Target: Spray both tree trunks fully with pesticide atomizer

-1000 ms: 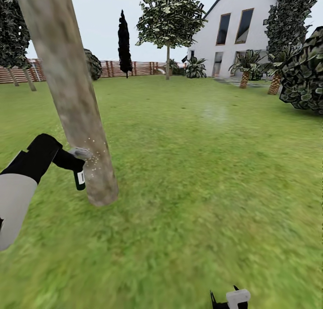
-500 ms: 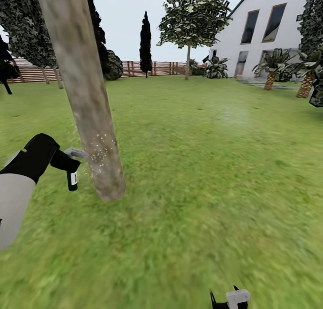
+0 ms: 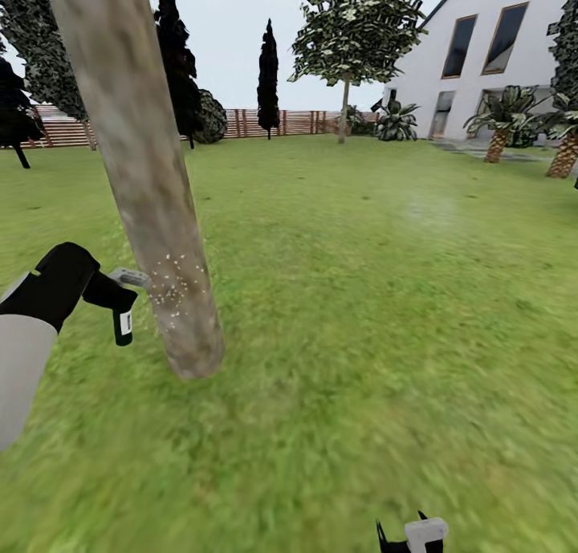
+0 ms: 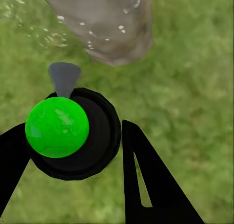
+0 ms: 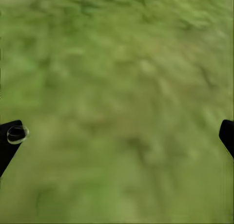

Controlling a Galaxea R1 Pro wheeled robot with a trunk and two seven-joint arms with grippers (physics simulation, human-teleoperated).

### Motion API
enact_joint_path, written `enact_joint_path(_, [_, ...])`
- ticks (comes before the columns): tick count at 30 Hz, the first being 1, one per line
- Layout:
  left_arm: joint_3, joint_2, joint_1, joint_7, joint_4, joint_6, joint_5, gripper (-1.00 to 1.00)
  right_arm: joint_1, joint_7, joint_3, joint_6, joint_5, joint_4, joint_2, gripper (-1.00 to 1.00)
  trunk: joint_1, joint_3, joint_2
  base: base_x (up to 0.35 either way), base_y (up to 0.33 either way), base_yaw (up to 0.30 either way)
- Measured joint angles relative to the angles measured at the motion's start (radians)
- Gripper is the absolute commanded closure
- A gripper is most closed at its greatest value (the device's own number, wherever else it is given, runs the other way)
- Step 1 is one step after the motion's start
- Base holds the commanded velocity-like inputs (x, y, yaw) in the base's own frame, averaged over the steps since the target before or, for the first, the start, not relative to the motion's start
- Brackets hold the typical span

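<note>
Currently, the pesticide atomizer (image 3: 121, 316) is held by the left gripper (image 3: 103, 290) just beside the leaning tree trunk (image 3: 152, 208)

Whitish pesticide specks (image 3: 172, 284) are seen low on the trunk, near the grass (image 3: 361, 312); the bark above is judged uncovered. The atomizer is clamped around its black body between the fingers (image 4: 146, 185), the grey nozzle (image 4: 63, 78) aimed at the bark. It is judged light, rigid and smooth, best gripped at mid-body. The right gripper (image 5: 117, 136) is spread wide over grass, holding nothing
</note>
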Motion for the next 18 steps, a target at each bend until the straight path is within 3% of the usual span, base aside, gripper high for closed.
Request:
enact_joint_path(2, [0.000, 0.016, 0.001, 0.001, 0.000, -0.002, -0.005, 1.00, 0.000, 0.000, 0.000, 0.000, 0.000, 0.000, 0.000, -1.00, 0.000, 0.000, 0.000, 0.335, 0.000, 0.270])
enact_joint_path(6, [0.000, 0.023, 0.001, 0.001, 0.000, 0.000, 0.000, 1.00, 0.000, 0.000, 0.000, 0.000, 0.000, 0.000, 0.000, -1.00, 0.000, 0.000, 0.000, 0.150, 0.000, 0.273])
enact_joint_path(10, [-0.001, 0.023, 0.007, 0.000, 0.000, 0.000, 0.001, 1.00, 0.000, 0.000, 0.000, 0.000, 0.000, 0.000, 0.000, -1.00, 0.000, 0.000, 0.000, -0.002, -0.013, 0.055])
enact_joint_path(15, [0.000, 0.023, 0.009, -0.002, 0.002, 0.000, 0.002, 1.00, 0.000, 0.000, 0.000, 0.001, 0.000, 0.000, 0.000, -1.00, 0.000, 0.000, 0.000, -0.197, -0.185, 0.001])
enact_joint_path(16, [0.000, 0.023, 0.019, -0.001, 0.005, 0.000, 0.002, 1.00, 0.000, 0.000, 0.000, 0.000, 0.000, 0.000, 0.000, -1.00, 0.000, 0.000, 0.000, -0.221, -0.203, 0.000])
enact_joint_path(18, [0.002, 0.023, 0.095, 0.002, 0.006, -0.001, 0.003, 1.00, 0.000, 0.000, 0.000, 0.000, 0.000, 0.000, 0.000, -1.00, 0.000, 0.000, 0.000, -0.222, -0.203, 0.000])
